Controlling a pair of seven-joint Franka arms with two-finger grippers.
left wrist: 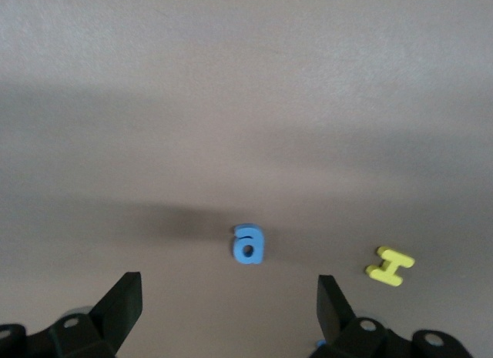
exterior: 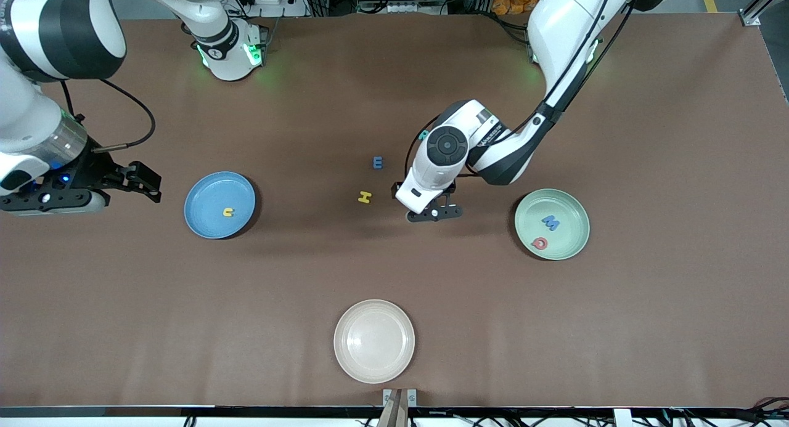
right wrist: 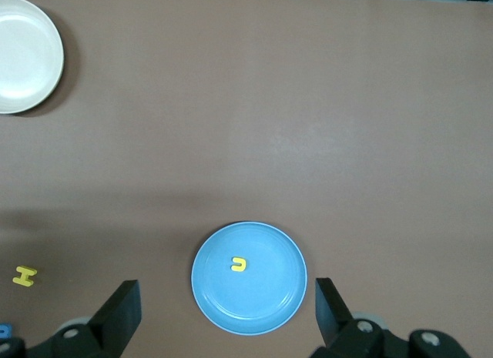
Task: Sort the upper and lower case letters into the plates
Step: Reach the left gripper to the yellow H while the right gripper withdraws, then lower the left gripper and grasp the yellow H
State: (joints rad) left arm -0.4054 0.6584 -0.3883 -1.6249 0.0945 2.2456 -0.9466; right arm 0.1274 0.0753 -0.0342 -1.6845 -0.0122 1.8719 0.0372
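Currently, a small blue foam lowercase "a" (left wrist: 248, 244) is seen lying flat on the brown table (exterior: 647, 328), framed between the wide-open, empty fingers of the left gripper (exterior: 434, 214), with a yellow foam "H" (exterior: 365, 197) just beside and a blue "E" (exterior: 378, 162) nearby. A descent and a closing on the "a" are judged to come next, then carriage to the round blue plate (exterior: 209, 190), where a yellow "u" (exterior: 228, 212) already lies; the mint green plate (exterior: 570, 214) holds capitals. The right gripper (exterior: 138, 183) is held waiting, open and empty, beside the blue plate.

1. A cream-white plate (exterior: 374, 341) is sitting on the brown table (exterior: 647, 328).
2. It is lying close to the table's edge nearest the front camera, mid-length.
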